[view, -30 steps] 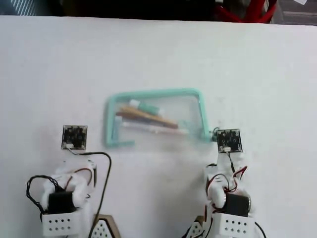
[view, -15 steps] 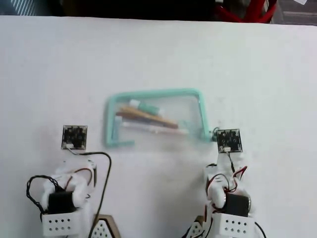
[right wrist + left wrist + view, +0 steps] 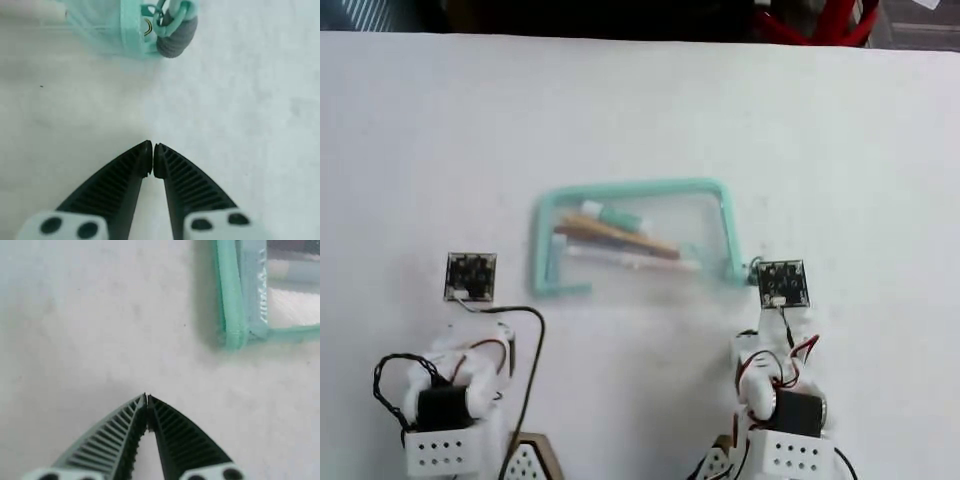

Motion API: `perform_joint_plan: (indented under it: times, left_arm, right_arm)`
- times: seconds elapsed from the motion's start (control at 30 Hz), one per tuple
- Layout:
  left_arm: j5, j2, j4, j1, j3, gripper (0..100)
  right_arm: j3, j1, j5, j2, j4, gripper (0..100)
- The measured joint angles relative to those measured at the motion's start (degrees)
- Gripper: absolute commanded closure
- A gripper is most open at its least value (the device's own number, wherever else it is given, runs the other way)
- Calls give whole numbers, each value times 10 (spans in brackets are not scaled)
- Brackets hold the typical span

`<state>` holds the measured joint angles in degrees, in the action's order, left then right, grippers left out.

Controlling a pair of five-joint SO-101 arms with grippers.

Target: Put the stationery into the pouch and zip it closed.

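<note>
A clear pouch (image 3: pixel 630 237) with a mint-green zip border lies flat mid-table, with several pens and pencils (image 3: pixel 620 240) inside it. Its zip pull and grey tag (image 3: pixel 172 30) sit at the pouch's near right corner. My left gripper (image 3: pixel 147 400) is shut and empty over bare table, just short of the pouch's near left corner (image 3: pixel 235 335). My right gripper (image 3: pixel 152 150) is shut and empty too, a short way back from the zip pull. In the high view both arms (image 3: pixel 470 278) (image 3: pixel 782 285) rest near the front edge, one on each side of the pouch.
White table (image 3: pixel 840 150) stretches wide around the pouch. Dark clutter and a red stool or chair base lie beyond the far edge. A wooden piece (image 3: pixel 530 458) and black cable (image 3: pixel 525 370) sit by the arm bases.
</note>
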<state>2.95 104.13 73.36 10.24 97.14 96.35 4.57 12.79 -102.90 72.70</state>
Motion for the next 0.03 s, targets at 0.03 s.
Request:
perform_joint_plan:
  times: [0.03]
  left_arm:
    - [0, 0, 0, 0, 0, 974]
  right_arm:
    - [0, 0, 0, 0, 0, 978]
